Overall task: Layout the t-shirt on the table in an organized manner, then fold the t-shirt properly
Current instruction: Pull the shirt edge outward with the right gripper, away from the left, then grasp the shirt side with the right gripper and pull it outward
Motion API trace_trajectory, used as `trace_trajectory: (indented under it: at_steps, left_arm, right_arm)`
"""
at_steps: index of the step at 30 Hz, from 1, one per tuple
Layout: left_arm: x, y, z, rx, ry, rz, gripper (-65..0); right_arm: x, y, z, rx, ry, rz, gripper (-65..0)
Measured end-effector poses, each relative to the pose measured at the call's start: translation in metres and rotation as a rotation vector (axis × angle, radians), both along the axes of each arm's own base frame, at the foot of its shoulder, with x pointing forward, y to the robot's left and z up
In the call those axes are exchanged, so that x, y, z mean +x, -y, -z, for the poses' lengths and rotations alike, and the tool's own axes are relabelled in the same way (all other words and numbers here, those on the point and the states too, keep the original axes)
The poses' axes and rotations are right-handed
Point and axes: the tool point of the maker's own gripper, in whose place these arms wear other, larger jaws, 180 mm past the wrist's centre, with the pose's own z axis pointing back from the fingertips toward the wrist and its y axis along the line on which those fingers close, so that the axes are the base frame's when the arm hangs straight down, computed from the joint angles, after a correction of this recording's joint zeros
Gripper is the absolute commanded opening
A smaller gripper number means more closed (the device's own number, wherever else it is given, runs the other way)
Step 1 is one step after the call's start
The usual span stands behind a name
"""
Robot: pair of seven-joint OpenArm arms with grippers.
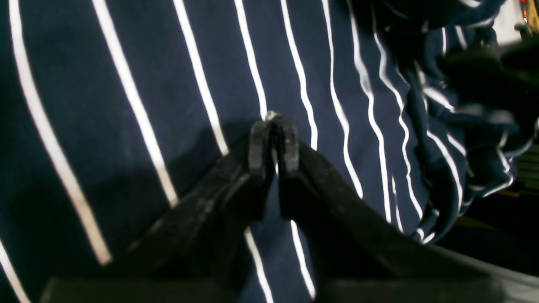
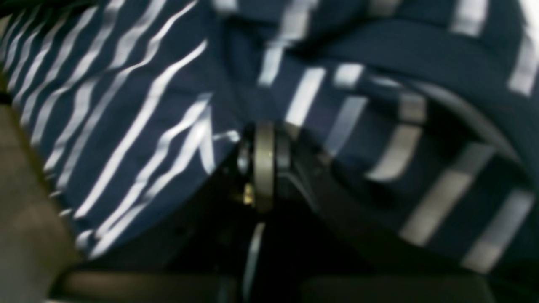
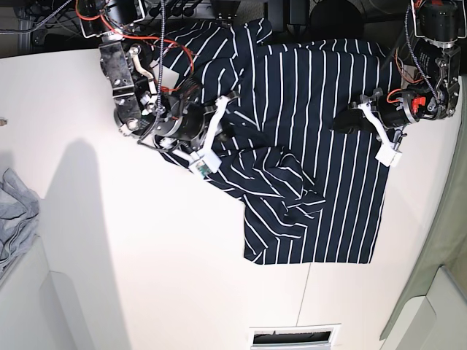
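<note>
The navy white-striped t-shirt (image 3: 321, 146) lies on the cream table (image 3: 146, 255), its right half fairly flat and its left half crumpled, with a folded flap across the middle. My left gripper (image 3: 340, 122) rests on the shirt's right side. In the left wrist view its fingers (image 1: 273, 126) are pinched together on the striped cloth (image 1: 168, 84). My right gripper (image 3: 232, 125) sits in the bunched cloth at the upper left. In the right wrist view, which is blurred, it (image 2: 263, 134) is shut with a fold of shirt (image 2: 126, 105) drawn up to its tips.
A light grey garment (image 3: 14, 211) hangs over the table's left edge. A thin dark seam (image 3: 306, 299) runs to a slot (image 3: 292, 337) at the near edge. Cables and arm bases (image 3: 131, 22) crowd the far edge.
</note>
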Motion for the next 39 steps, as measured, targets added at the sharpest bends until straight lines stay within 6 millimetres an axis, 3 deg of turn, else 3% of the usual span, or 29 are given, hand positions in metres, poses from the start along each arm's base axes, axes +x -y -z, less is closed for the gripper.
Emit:
trace_trajectory:
  at_steps: [6, 11, 14, 15, 17, 19, 30, 37, 39]
  left_arm:
    - [-0.002, -0.006, 0.002, 0.005, -0.006, -0.002, -59.0]
    - [-0.002, -0.01, 0.0, -0.002, -0.016, -0.01, -59.0]
    - [-0.002, -0.009, -0.001, -0.011, -0.018, -0.018, -59.0]
    - [-0.002, -0.009, -0.001, -0.014, -0.019, -0.02, -59.0]
    - [-0.002, -0.009, -0.002, -0.018, -0.022, -0.022, -59.0]
    - [-0.002, -0.008, -0.002, -0.021, -0.023, -0.022, -59.0]
    - [-0.002, -0.008, -0.002, -0.021, -0.026, -0.021, -59.0]
    - [-0.002, -0.008, -0.001, -0.019, -0.03, -0.019, -59.0]
    - [-0.002, -0.008, -0.001, -0.02, -0.029, -0.019, -59.0]
  right_arm:
    - [0.053, 0.055, -0.031, 0.106, 0.044, 0.219, -65.0]
    - [0.055, 0.094, -0.036, 0.161, 0.016, 0.288, -65.0]
    - [0.051, 0.102, -0.041, 0.203, -0.02, 0.287, -65.0]
    - [0.05, 0.099, -0.042, 0.224, -0.031, 0.285, -61.9]
    - [0.048, 0.088, -0.047, 0.279, -0.045, 0.274, -47.9]
    - [0.042, 0.068, -0.049, 0.315, -0.055, 0.227, -41.6]
    - [-0.012, -0.058, -0.029, 0.187, -0.065, -0.143, -41.0]
    - [-0.028, -0.07, 0.001, 0.152, -0.116, -0.152, -41.3]
    - [-0.027, -0.072, 0.005, 0.174, -0.125, -0.124, -47.6]
